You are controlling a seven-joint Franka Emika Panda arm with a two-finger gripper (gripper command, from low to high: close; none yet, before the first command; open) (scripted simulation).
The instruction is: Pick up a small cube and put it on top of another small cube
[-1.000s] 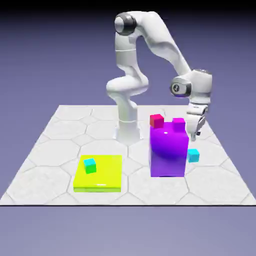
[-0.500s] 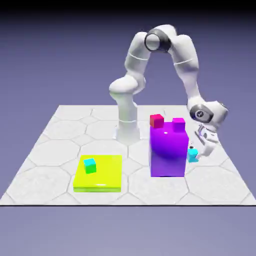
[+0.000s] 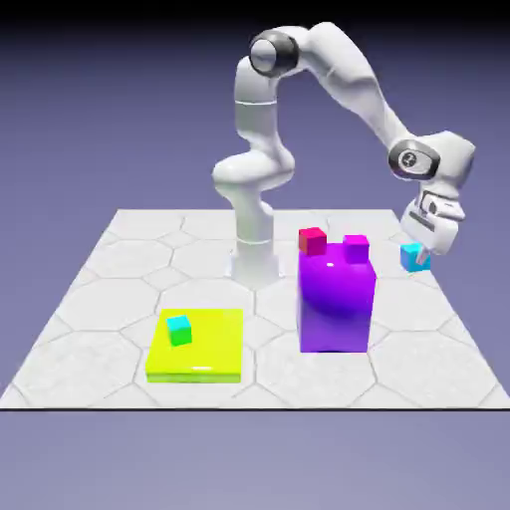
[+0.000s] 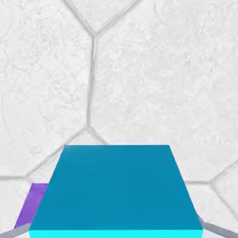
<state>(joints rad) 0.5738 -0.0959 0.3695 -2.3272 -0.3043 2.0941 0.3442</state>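
Cyan is what fills my hand view right now: the small cube (image 4: 116, 190) sits big at the bottom of the picture, hiding the fingertips, with a sliver of purple peeking out at its lower left. So the gripper (image 3: 420, 261) is clamped on the small cube and has it up in the air, off the table (image 3: 110, 289), out at the exterior view's right and roughly level with the top of the purple block (image 3: 337, 304).

Compared to a second ago that's a big change. Back then the jaws were wide and hanging above the cube, which sat on the table just beside the purple block. Half a second ago the hand was down at it. Now the cube is lifted and carried a bit away from the block, and the arm has swung up and out.

No labels, brands or writing anywhere that I can read, just plain coloured faces.

Everything else hasn't budged: a red cube (image 3: 313, 239) and a magenta cube (image 3: 356, 247) on top of the purple block, and a cyan-topped cube with green sides (image 3: 179, 329) on the flat yellow slab (image 3: 214, 349) at the exterior view's left. The purple block stands between my held cube and that slab.
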